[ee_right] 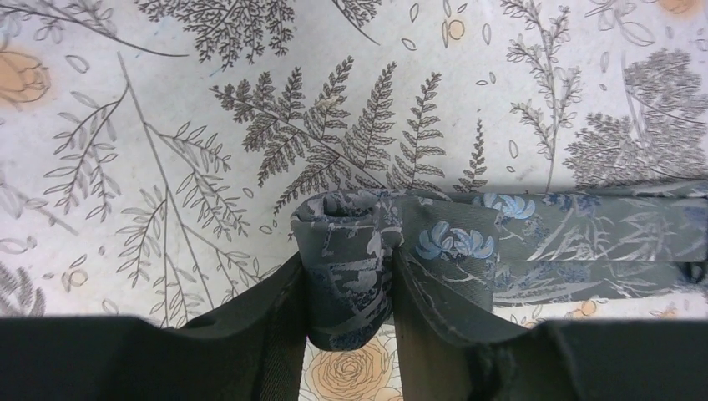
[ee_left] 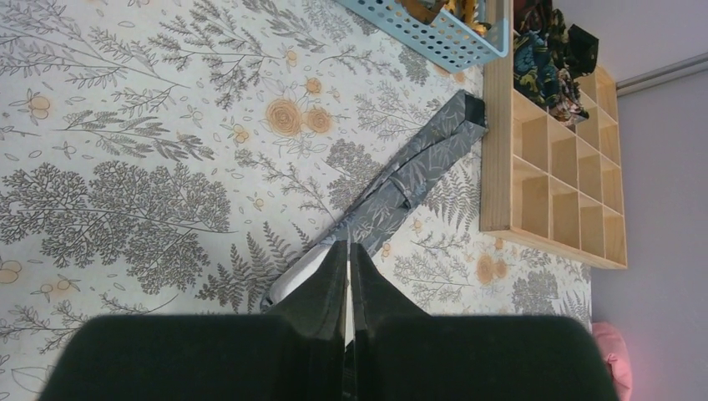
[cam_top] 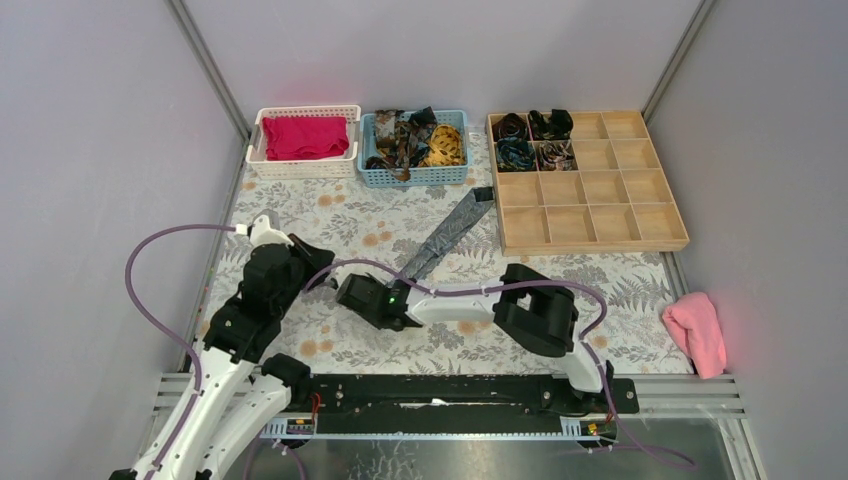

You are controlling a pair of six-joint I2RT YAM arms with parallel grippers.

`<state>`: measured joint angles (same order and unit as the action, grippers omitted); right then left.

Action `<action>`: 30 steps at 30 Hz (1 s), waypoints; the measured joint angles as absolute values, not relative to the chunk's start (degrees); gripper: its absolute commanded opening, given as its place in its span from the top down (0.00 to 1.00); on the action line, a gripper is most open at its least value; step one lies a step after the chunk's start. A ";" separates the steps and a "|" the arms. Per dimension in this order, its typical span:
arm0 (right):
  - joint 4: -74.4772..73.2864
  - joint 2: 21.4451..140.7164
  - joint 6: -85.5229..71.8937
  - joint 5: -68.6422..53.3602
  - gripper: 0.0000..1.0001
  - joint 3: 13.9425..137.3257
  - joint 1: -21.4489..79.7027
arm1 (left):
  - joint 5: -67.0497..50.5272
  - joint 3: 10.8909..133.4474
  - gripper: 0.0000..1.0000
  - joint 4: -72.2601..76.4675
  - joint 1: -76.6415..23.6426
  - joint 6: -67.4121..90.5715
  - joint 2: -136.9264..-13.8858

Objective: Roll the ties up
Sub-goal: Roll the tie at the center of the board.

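Observation:
A grey patterned tie (cam_top: 452,232) lies as a flat strip slanting across the floral tablecloth (cam_top: 330,215); it also shows in the left wrist view (ee_left: 417,175). My right gripper (ee_right: 346,276) is closing on the tie's near end (ee_right: 351,267), which is folded into a small coil between the fingers (ee_right: 267,326); the rest of the tie runs off to the right (ee_right: 576,242). My left gripper (ee_left: 347,259) is shut and empty, just left of the right gripper (cam_top: 372,297). Loose ties fill the blue basket (cam_top: 382,175). Several rolled ties (cam_top: 530,138) sit in the wooden tray.
The wooden compartment tray (cam_top: 590,240) stands at the back right. A white basket (cam_top: 255,150) holds magenta cloth (cam_top: 303,137) at the back left. A pink cloth (cam_top: 695,330) lies at the right edge. Purple cables (cam_top: 150,260) loop round the arms.

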<state>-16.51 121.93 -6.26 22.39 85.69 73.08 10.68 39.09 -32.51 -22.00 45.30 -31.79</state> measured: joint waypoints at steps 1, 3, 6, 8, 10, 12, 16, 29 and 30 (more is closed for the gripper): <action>-15.55 121.32 -6.26 21.26 0.61 84.84 72.69 | 10.72 39.22 0.92 -32.49 -22.00 45.32 -31.81; -12.95 119.61 -6.39 18.09 0.62 82.37 71.50 | 10.79 39.79 0.92 -31.88 -22.02 45.34 -32.01; -9.17 116.86 -8.12 10.68 0.63 78.61 68.36 | 12.05 40.73 0.94 -31.51 -21.85 45.34 -32.38; -7.03 115.50 -10.94 5.19 0.63 76.71 65.84 | 12.69 40.77 0.95 -31.73 -21.71 45.30 -32.45; -5.15 114.54 -14.22 -1.02 0.63 75.00 62.89 | 12.64 40.75 0.99 -31.83 -21.76 45.28 -32.67; -3.62 114.10 -16.62 -5.89 0.63 73.71 60.80 | 12.64 40.60 1.00 -31.75 -21.82 45.28 -33.10; 0.45 113.43 -20.14 -14.74 0.63 70.65 57.14 | 11.86 38.20 1.00 -29.91 -21.82 45.23 -34.54; 7.42 110.48 -28.45 -34.44 0.64 61.49 48.45 | 3.88 25.58 1.00 -14.96 -21.82 44.49 -40.07; 7.99 110.30 -29.08 -35.59 0.64 61.12 47.86 | 3.25 25.17 1.00 -13.43 -21.82 44.40 -40.97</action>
